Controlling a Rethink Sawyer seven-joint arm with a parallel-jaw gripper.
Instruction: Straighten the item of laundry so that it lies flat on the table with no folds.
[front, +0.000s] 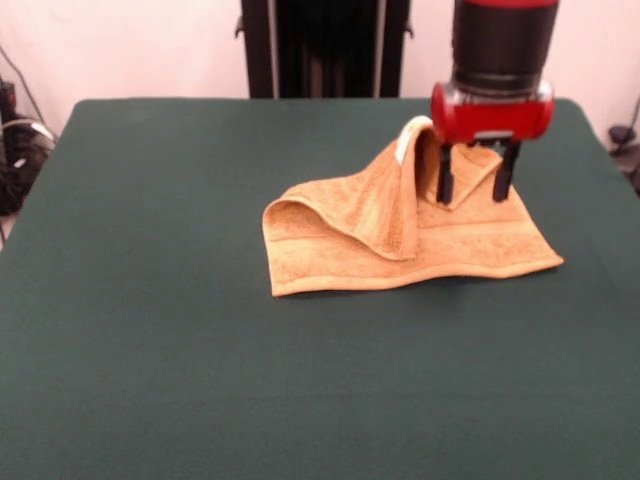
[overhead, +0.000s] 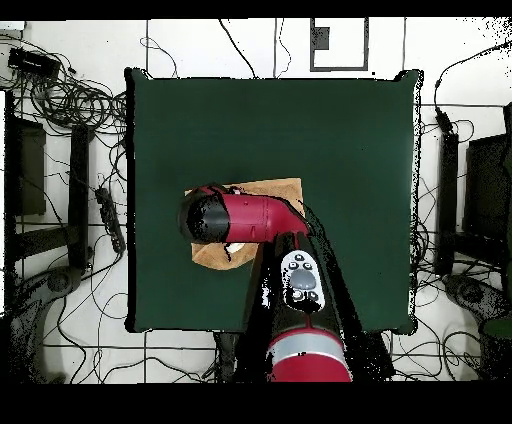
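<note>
The orange-tan towel (front: 380, 235) lies right of centre on the dark green table (front: 180, 340). Its near part is flat, its left edge is folded over, and a fold rises to a peak with a white edge beside the gripper's body. My gripper (front: 475, 190) points down over the towel's far right part. Its two black fingers (front: 445, 178) stand apart, with towel showing between them and the raised fold against the left one. In the overhead view the arm's red head (overhead: 225, 218) hides the gripper and most of the towel (overhead: 275, 188) on the table (overhead: 300, 120).
The robot's black pedestal (front: 325, 45) stands behind the table's far edge. Cables and dark equipment (front: 15, 150) lie off the table's left side. In the overhead view, cables and stands (overhead: 70, 180) surround the table.
</note>
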